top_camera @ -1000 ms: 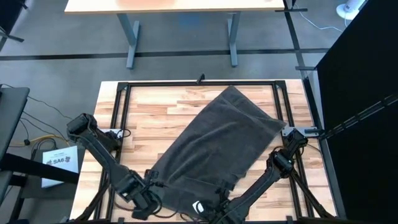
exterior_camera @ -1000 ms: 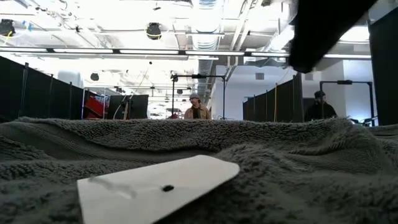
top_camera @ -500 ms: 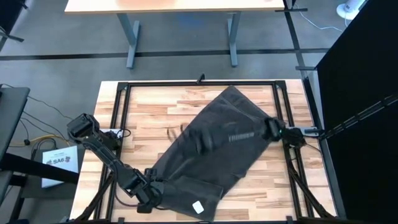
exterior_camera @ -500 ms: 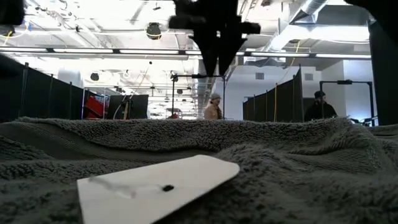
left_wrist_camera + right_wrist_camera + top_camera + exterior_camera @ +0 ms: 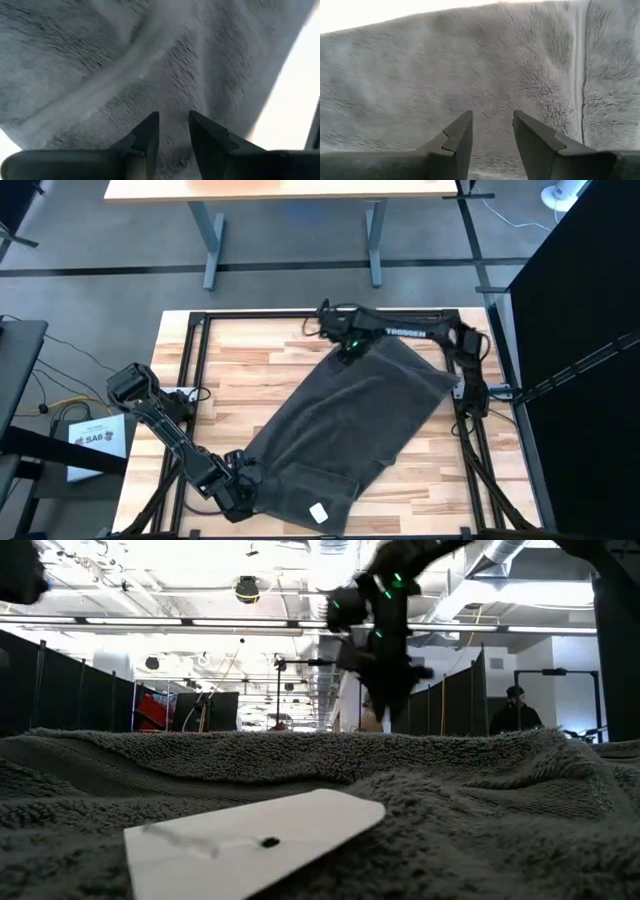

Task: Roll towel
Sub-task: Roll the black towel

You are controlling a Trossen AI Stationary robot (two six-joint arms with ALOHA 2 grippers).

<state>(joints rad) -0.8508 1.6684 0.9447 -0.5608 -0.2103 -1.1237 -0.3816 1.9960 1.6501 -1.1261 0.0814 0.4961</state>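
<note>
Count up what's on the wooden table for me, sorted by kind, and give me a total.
Towel: 1, dark grey, spread diagonally, with a white tag
Robot grippers: 2, left gripper at the towel's near corner, right gripper at its far corner
Total: 3

The towel (image 5: 345, 425) is dark charcoal grey (its tag (image 5: 319, 513) white) on a pale striped-wood table (image 5: 240, 365).

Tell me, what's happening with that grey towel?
Left gripper open at towel's near corner. Right gripper open over far corner. Towel flat, unrolled.
</note>
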